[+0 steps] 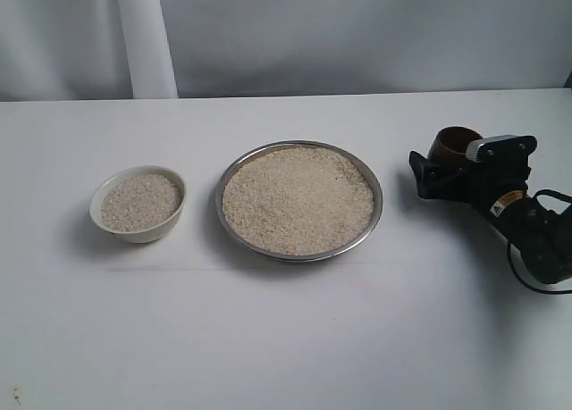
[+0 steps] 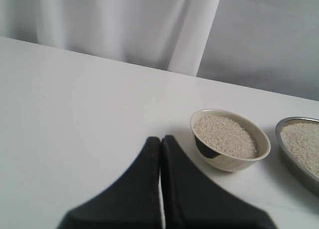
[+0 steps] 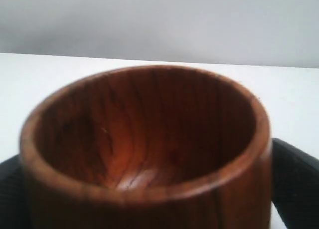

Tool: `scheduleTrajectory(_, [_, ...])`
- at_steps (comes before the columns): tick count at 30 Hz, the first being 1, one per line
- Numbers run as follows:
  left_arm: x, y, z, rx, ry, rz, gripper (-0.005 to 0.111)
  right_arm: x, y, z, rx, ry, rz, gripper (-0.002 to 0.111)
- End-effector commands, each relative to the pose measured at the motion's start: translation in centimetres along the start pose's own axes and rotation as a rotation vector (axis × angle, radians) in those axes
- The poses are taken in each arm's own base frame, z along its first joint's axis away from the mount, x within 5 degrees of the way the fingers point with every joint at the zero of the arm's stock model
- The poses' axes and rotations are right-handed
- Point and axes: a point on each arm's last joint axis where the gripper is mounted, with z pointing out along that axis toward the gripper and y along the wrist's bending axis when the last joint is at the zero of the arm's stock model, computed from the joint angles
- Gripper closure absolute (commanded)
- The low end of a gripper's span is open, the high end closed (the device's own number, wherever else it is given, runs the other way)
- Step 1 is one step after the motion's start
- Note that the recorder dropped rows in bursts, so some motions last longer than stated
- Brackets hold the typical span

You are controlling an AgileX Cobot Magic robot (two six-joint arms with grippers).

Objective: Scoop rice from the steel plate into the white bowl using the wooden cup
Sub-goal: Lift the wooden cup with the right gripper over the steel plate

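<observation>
The steel plate sits mid-table, heaped with rice. To its left stands the white bowl, filled with rice. At the right of the table my right gripper is open around the wooden cup, which is upright and well clear of the plate. The right wrist view is filled by the cup; its inside looks empty, and black fingers show at its sides. The left gripper is shut with nothing in it, near the bowl; the plate rim shows beyond. The left gripper is outside the exterior view.
A white cloth backdrop hangs behind the table's far edge. The right arm's black body and cable lie along the right side of the white table.
</observation>
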Motion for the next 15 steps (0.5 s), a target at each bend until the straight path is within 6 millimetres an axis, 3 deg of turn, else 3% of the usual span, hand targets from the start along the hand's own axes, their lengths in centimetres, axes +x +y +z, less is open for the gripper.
scheduleTrajectory(1, [0.02, -0.04, 0.02, 0.007, -0.002, -0.005, 0.107, -0.43, -0.28, 0.17, 0.000, -0.039, -0.011, 0.003])
scheduleTrajectory(8, [0.02, -0.04, 0.02, 0.007, -0.002, -0.005, 0.107, 0.24, -0.35, 0.78, -0.014, -0.019, -0.010, 0.008])
scheduleTrajectory(10, [0.02, -0.04, 0.02, 0.007, -0.002, -0.005, 0.107, 0.24, -0.35, 0.78, -0.014, -0.019, -0.010, 0.024])
scheduleTrajectory(11, [0.02, -0.04, 0.02, 0.007, -0.002, -0.005, 0.107, 0.24, -0.35, 0.78, -0.014, -0.019, -0.010, 0.042])
scheduleTrajectory(13, [0.02, -0.04, 0.02, 0.007, -0.002, -0.005, 0.107, 0.29, -0.46, 0.78, -0.003, -0.013, -0.006, 0.066])
scheduleTrajectory(15, [0.02, -0.04, 0.02, 0.007, -0.002, -0.005, 0.107, 0.46, -0.70, 0.77, 0.025, 0.006, 0.005, 0.075])
